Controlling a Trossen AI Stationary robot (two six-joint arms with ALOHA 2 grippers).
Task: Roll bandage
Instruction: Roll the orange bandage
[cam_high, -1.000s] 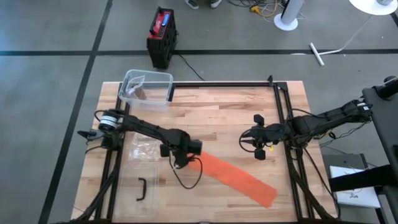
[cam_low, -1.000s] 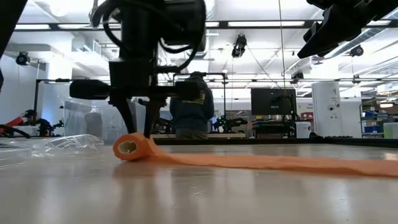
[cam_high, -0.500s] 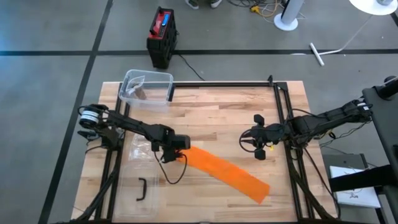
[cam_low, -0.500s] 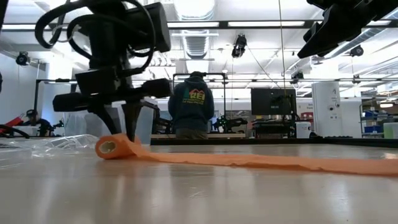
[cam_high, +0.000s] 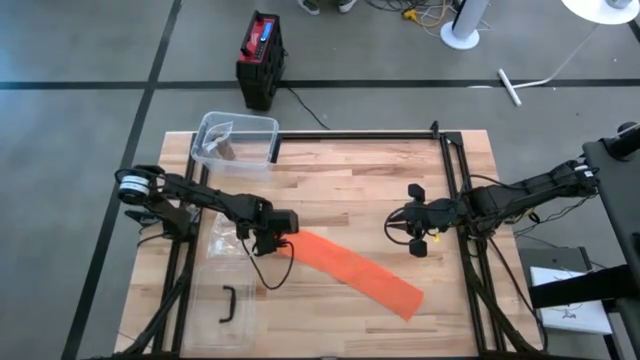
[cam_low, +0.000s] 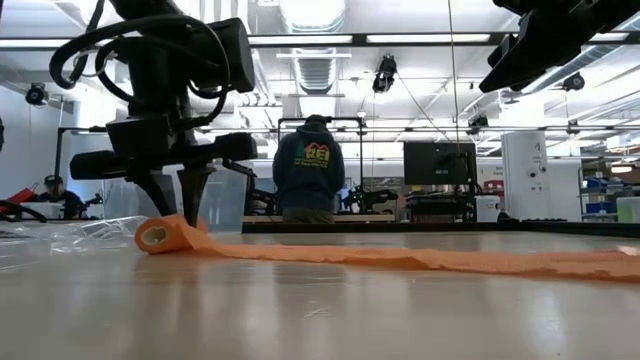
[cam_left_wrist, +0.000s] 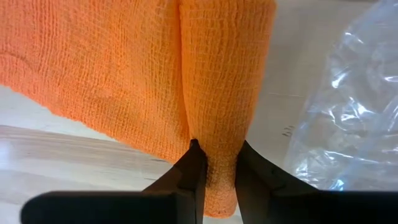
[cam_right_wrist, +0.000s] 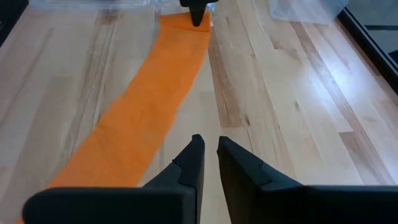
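With the roll (cam_left_wrist: 227, 93) pinched at its end by the left end effector (cam_high: 264, 238) at about 8 o'clock on the tabletop (cam_high: 380, 180), the flat strip (cam_high: 355, 275) trailing toward 5 o'clock should be kept straight and taut during winding, while the right end effector (cam_right_wrist: 209, 163), nearly pressed together on nothing, is held at 3 o'clock.

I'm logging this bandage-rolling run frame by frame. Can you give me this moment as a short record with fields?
bandage: orange bandage lying across the wooden table, rolled at one end
rolled end: pinched in the left claw, beside the clear plastic bag
right claw: above the table, away from the bandage, holding nothing, nearly closed
clear container: at the table's far left corner
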